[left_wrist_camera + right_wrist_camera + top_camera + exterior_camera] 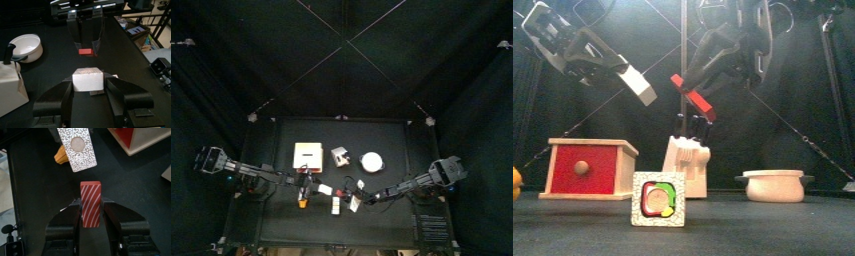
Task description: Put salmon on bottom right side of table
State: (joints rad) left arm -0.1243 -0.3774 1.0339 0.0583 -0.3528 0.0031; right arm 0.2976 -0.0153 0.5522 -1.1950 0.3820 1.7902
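Observation:
The salmon (90, 193), a red block with thin pale stripes, is held lengthwise in my right gripper (90, 207), which is shut on it. In the front view the salmon (698, 100) hangs well above the table, tilted, in that right gripper (694, 95). Facing it, my left gripper (89, 85) is shut on a white speckled block (89, 76), also lifted (637, 85). In the top view both grippers meet over the table's (398, 135) front middle, left gripper (309, 184) and right gripper (360, 190).
A white bowl (372, 161), a cream-topped red box (307, 155) and a white knife block stand mid-table. A rounded orange toy lies near the front. A sushi-roll tile (657, 198) stands toward the front.

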